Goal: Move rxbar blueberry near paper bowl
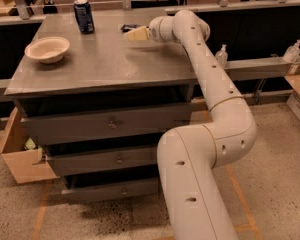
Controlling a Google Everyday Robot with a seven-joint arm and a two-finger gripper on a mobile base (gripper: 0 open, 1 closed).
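The rxbar blueberry (128, 27) is a small dark flat bar lying at the far middle of the grey tabletop (105, 64), partly hidden behind my gripper. My gripper (136, 33) is at the bar's near right side, low over the table, right beside or over it. The paper bowl (47, 48) is cream-white and sits upright at the left of the tabletop, well away from the bar. My arm reaches in from the lower right.
An upright dark blue soda can (83, 15) stands at the far left, between bowl and bar. The table is a drawer cabinet (110, 126). A cardboard box (20, 159) sits on the floor at left. Spray bottles (221, 55) stand on a ledge at right.
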